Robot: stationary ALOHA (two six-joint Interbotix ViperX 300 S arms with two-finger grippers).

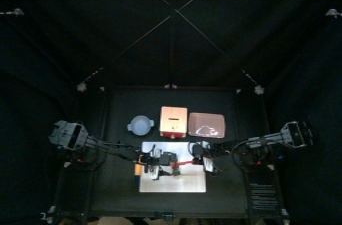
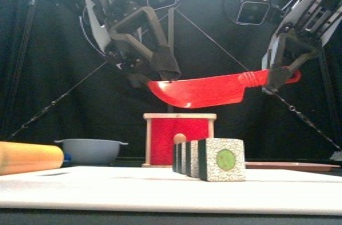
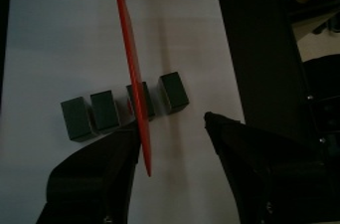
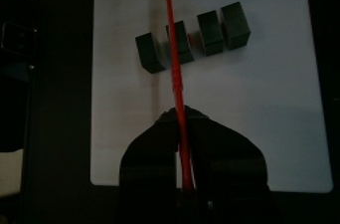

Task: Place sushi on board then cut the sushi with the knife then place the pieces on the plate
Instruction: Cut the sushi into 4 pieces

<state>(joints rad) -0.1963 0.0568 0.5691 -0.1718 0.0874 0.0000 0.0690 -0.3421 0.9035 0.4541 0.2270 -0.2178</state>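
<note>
Red knife (image 2: 207,89) held level above the sushi roll (image 2: 210,159), which stands on the white board (image 2: 80,184).
Right wrist and front views show the right gripper (image 4: 180,118) clamped tight on the handle. The left gripper (image 3: 169,125) is spread wide and empty, blade tip between its jaws; contact cannot be told. Wrist views show four blocks in a row; front view shows the blade clear above them.

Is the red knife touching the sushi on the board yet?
Apart. The front view shows the knife hanging level above the sushi, with a clear gap of background between them.
</note>
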